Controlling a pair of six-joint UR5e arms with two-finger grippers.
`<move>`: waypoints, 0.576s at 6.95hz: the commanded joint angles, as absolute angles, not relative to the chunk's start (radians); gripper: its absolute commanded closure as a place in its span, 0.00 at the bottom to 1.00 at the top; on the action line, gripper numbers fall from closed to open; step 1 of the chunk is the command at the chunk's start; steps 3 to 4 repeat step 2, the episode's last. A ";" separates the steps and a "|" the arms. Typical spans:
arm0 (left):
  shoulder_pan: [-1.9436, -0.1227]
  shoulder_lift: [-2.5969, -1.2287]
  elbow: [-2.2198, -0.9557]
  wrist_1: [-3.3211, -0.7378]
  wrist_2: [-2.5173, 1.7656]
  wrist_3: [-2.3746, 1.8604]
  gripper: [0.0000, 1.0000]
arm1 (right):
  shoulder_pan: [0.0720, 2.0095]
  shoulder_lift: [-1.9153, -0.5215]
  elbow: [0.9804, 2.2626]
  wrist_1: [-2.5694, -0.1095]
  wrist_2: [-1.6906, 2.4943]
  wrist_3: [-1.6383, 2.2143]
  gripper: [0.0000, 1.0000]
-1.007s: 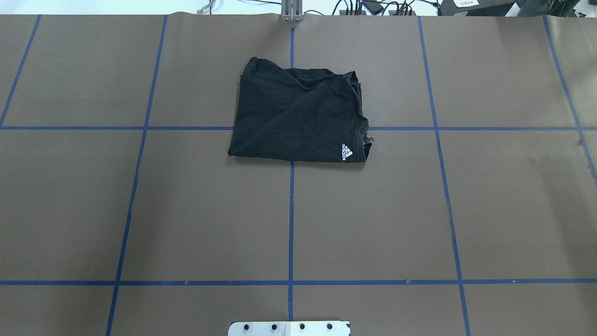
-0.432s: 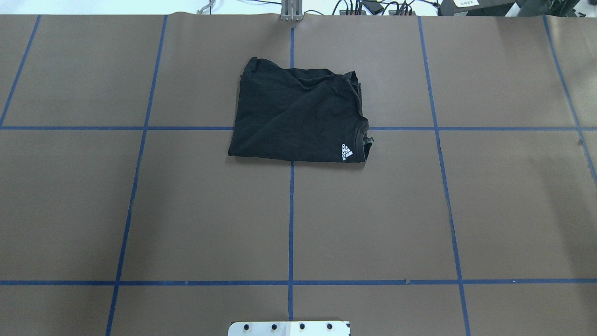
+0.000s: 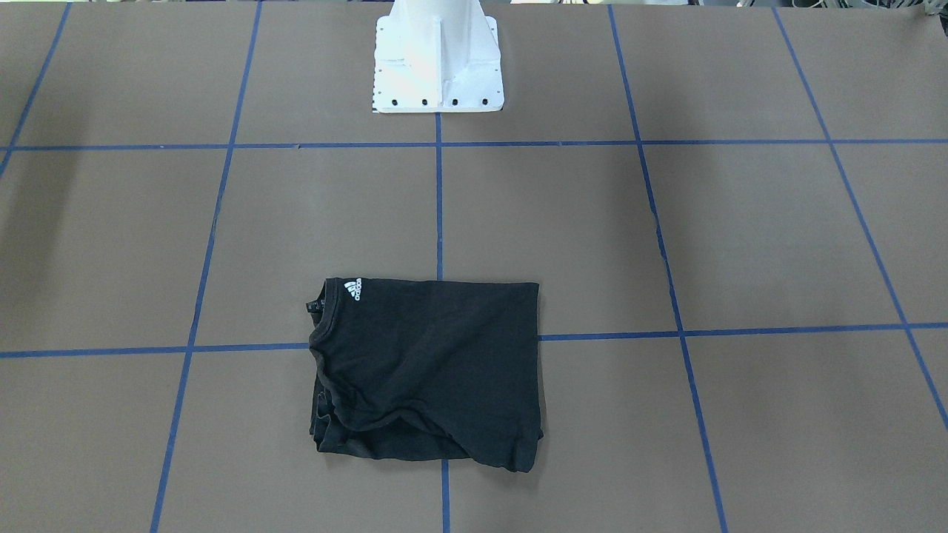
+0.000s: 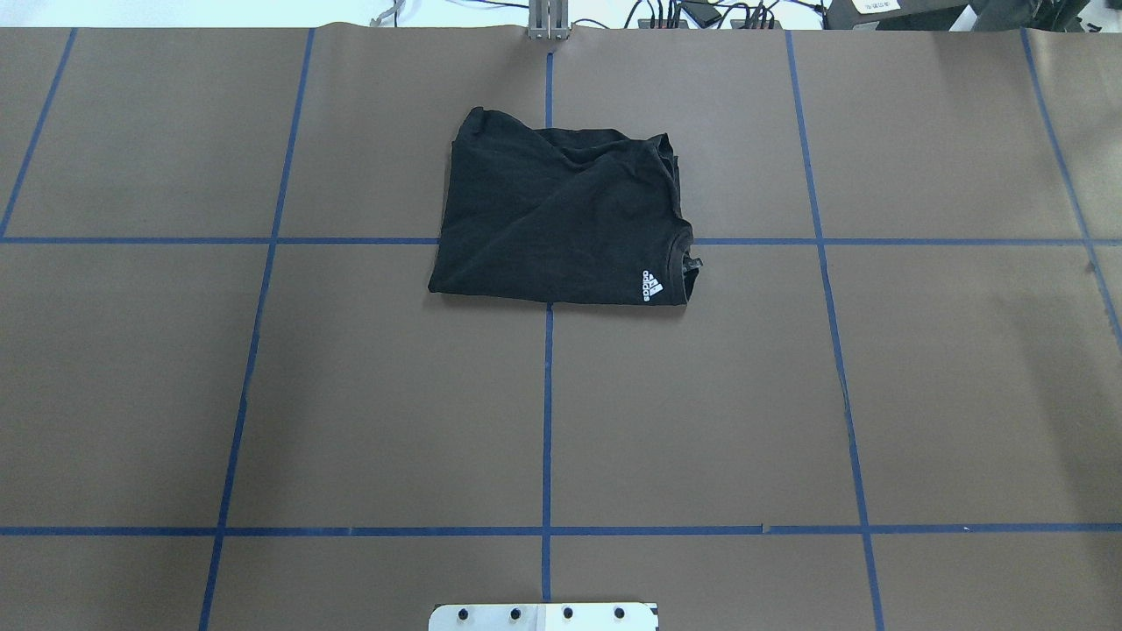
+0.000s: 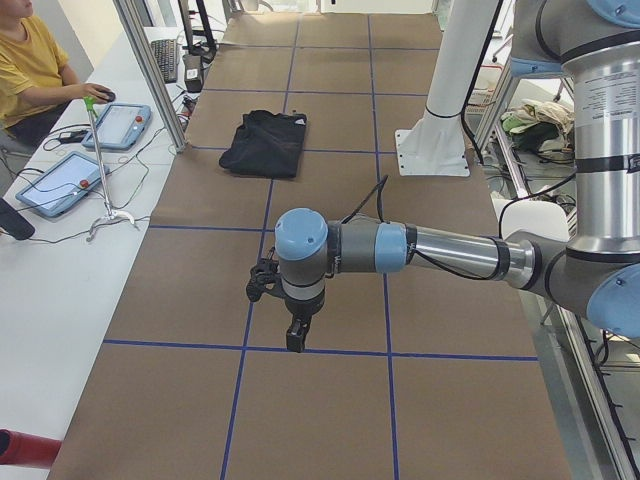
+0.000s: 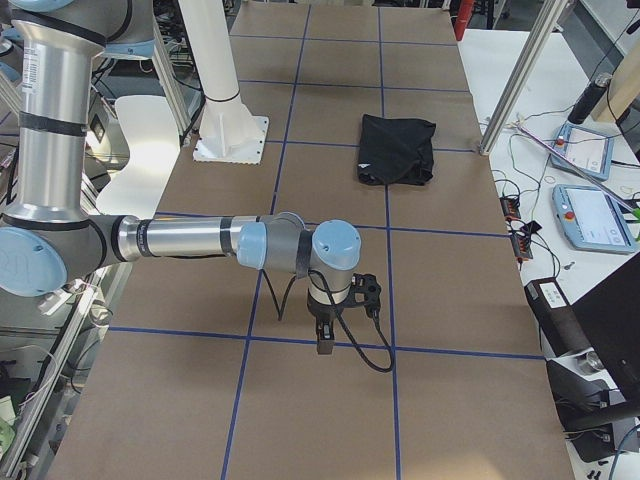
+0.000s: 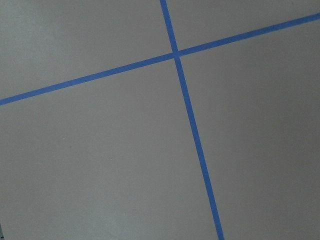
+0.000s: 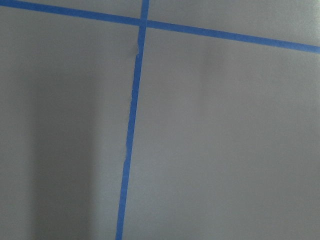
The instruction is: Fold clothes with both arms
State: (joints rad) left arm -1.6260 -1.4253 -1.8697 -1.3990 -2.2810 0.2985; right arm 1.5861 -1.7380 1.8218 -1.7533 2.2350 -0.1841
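while the shirt (image 4: pixel 561 219) lies folded astride the bench's (image 4: pixel 351 394) centre line (image 4: pixel 547 394), collar toward the robot's right, the left pincer (image 5: pixel 297 335) and right pincer (image 6: pixel 325 338) hang well off at opposite ends, neither clearly nearer; how wide either stands, i cannot tell.

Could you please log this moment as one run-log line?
T-shirt: folded, on table | left tool: above table, away from T-shirt | right tool: likewise | open/shut: cannot tell
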 commanded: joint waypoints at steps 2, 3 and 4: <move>-1.626 -1.425 -1.868 -1.399 -2.281 0.299 0.00 | 1.586 -1.738 1.821 -1.753 2.235 -0.184 0.00; -1.626 -1.425 -1.868 -1.399 -2.281 0.299 0.00 | 1.586 -1.738 1.821 -1.753 2.235 -0.184 0.00; -1.626 -1.425 -1.868 -1.399 -2.281 0.299 0.00 | 1.586 -1.738 1.821 -1.753 2.235 -0.184 0.00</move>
